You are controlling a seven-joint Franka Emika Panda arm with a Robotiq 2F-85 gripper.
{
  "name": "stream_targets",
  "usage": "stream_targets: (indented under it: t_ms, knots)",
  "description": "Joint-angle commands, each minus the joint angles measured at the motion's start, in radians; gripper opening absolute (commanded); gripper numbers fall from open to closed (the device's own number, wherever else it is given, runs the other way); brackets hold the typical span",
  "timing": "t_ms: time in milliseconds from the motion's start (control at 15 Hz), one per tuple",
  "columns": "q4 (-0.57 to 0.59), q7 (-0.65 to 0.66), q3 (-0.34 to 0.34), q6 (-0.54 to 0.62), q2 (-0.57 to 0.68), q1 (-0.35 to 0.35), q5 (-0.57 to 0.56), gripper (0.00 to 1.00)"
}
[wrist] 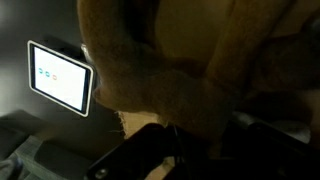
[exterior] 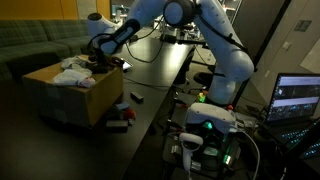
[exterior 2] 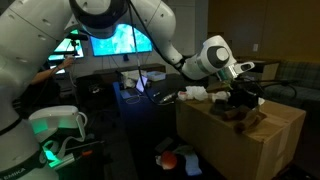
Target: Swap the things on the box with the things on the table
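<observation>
The tan cardboard box [exterior: 70, 98] [exterior 2: 250, 145] stands at the end of the long black table [exterior: 160, 75]. White crumpled things [exterior: 70, 70] [exterior 2: 195, 93] lie on its top. My gripper [exterior: 100, 62] [exterior 2: 240, 98] hangs low over the box top. In the wrist view a brown furry thing [wrist: 180, 60] fills most of the picture, pressed right against my dark gripper [wrist: 200, 125], which is shut on it. A brown lump [exterior 2: 236, 116] shows under the gripper in an exterior view. Small items [exterior: 125, 115] lie on the table beside the box.
A green sofa [exterior: 35, 45] stands behind the box. The arm's base with green lights [exterior: 205, 120] and a lit laptop [exterior: 298, 98] sit at the table's near end. Cables [exterior: 150, 55] run along the table. A red-orange thing [exterior 2: 170, 158] lies low beside the box.
</observation>
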Motion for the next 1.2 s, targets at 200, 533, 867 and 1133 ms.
stream_targets:
  t_ms: [200, 533, 867, 1133]
  knots:
    - [0.079, -0.05, -0.025, -0.027, 0.042, -0.004, 0.062, 0.32]
    - [0.076, -0.063, -0.03, -0.027, 0.024, 0.002, 0.06, 0.69]
    - [0.072, -0.06, -0.036, -0.023, 0.006, 0.017, 0.048, 1.0]
    - [0.077, -0.045, -0.048, -0.017, -0.02, 0.047, 0.03, 1.0]
